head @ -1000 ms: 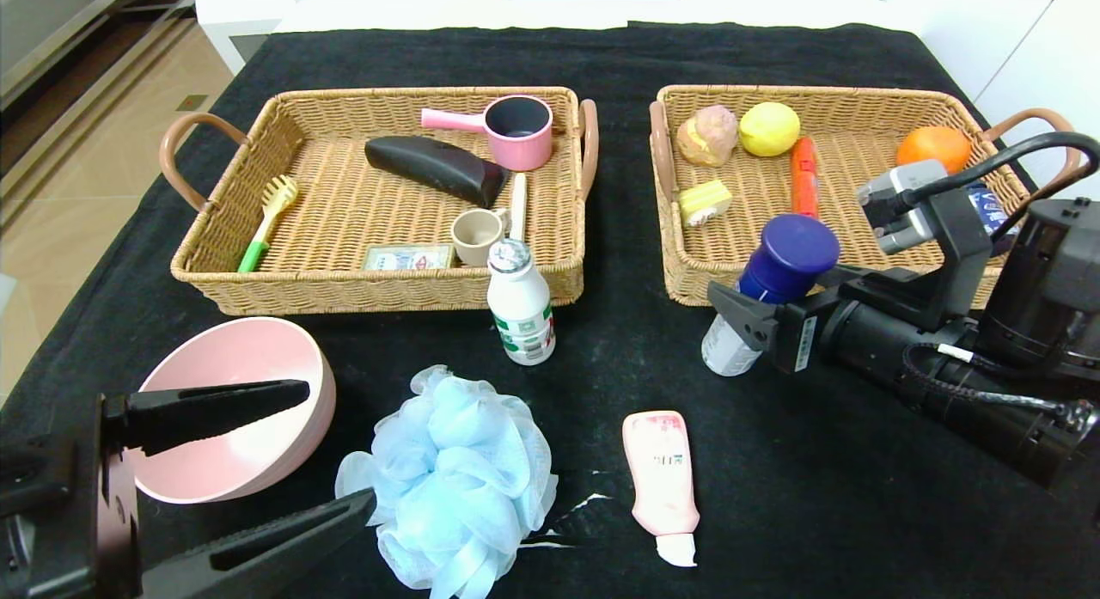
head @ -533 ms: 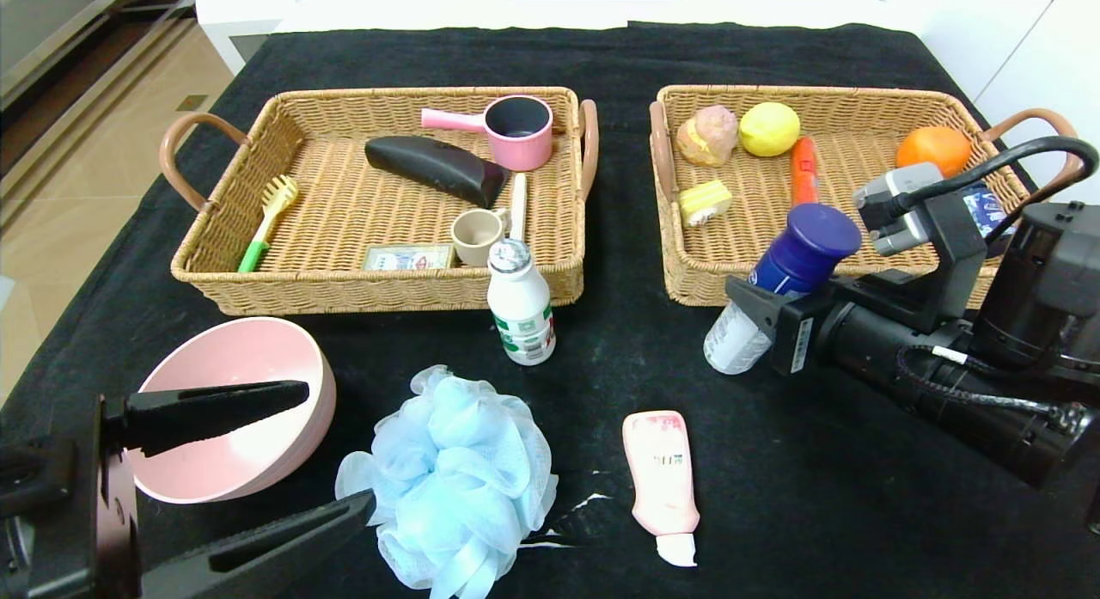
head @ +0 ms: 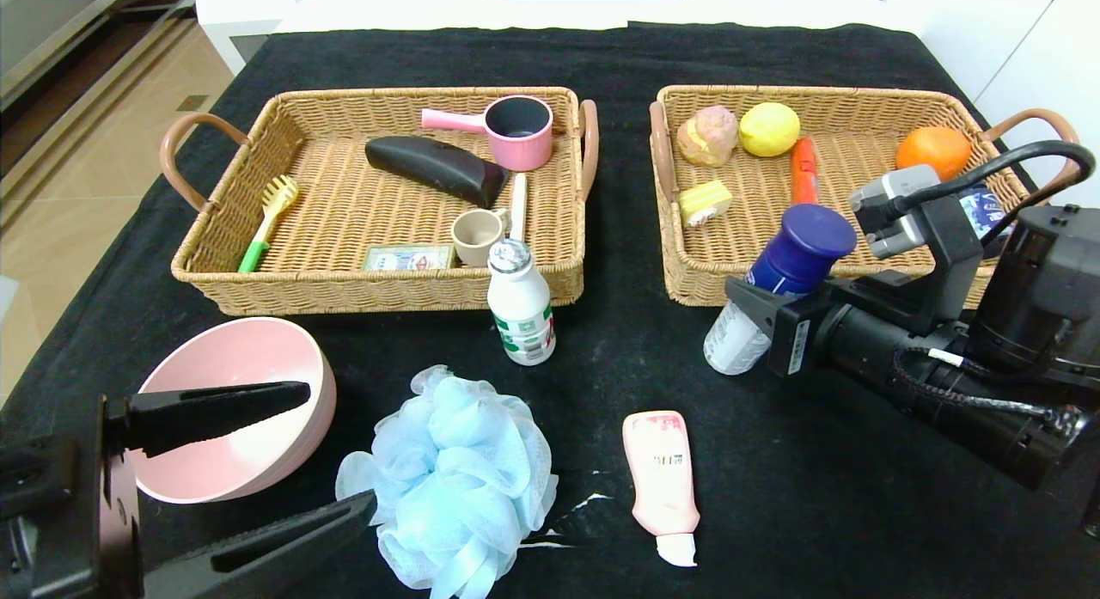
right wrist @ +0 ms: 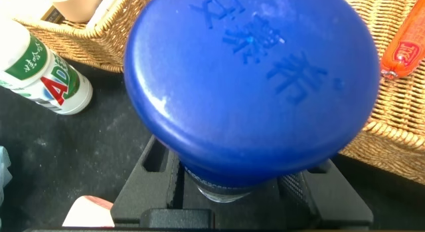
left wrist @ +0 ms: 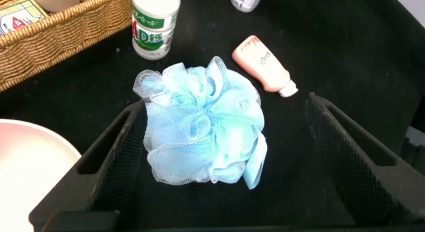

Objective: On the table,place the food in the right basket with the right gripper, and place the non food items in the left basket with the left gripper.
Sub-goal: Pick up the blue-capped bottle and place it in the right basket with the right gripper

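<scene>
My right gripper (head: 756, 311) is shut on a blue-capped bottle (head: 778, 281) and holds it tilted, lifted just in front of the right basket (head: 687, 290). Its big blue cap (right wrist: 252, 79) fills the right wrist view. My left gripper (head: 275, 457) is open at the near left, its fingers either side of a blue mesh bath pouf (head: 455, 474), which lies between the jaws in the left wrist view (left wrist: 202, 122). A white milk bottle (head: 520, 302) stands before the left basket (head: 344, 294). A pink tube (head: 663, 483) lies in front.
A pink bowl (head: 232, 406) sits at the near left beside my left gripper. The left basket holds a pink pot (head: 516, 131), a black case (head: 434, 169), a cup and a fork. The right basket holds a lemon (head: 769, 128), an orange (head: 932, 148), a sausage (head: 803, 174).
My right gripper has lifted and tilted the blue-capped bottle, moving it slightly right toward the right basket. The left gripper has not moved.
</scene>
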{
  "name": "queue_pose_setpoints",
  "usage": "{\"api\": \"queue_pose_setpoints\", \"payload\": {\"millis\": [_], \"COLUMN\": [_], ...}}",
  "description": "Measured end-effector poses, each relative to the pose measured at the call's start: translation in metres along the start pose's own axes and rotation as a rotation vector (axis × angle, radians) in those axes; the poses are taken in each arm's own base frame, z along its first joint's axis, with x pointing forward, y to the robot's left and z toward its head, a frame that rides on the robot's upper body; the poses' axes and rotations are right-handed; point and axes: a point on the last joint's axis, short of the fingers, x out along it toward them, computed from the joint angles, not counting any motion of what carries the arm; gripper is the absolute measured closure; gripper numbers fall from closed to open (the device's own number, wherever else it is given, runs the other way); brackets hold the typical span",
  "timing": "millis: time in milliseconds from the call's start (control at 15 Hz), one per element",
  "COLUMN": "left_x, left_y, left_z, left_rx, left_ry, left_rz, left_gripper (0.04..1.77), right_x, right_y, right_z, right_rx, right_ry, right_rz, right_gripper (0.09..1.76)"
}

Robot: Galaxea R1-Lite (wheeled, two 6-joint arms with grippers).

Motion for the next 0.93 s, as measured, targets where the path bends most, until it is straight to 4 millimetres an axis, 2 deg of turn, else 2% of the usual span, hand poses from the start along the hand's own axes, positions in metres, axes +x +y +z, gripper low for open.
{"api": "queue_pose_setpoints", "payload": {"millis": [467, 933], "left_x": [0.0, 0.001], "left_y": [0.0, 0.0], "left_z": [0.0, -0.001], "left_rx": [0.0, 0.0], "left_ry": [0.001, 0.005], "left_rz": [-0.003, -0.005], "left_gripper": [0.09, 0.09], "right_x": [-0.004, -0.033], "right_y": [-0.001, -0.003], "right_z": [0.004, 0.021], "right_rx": [-0.004, -0.007], "right_ry": [-0.006, -0.002], "right_rz": [0.006, 0.019], "right_gripper": [1.01, 1.01]}}
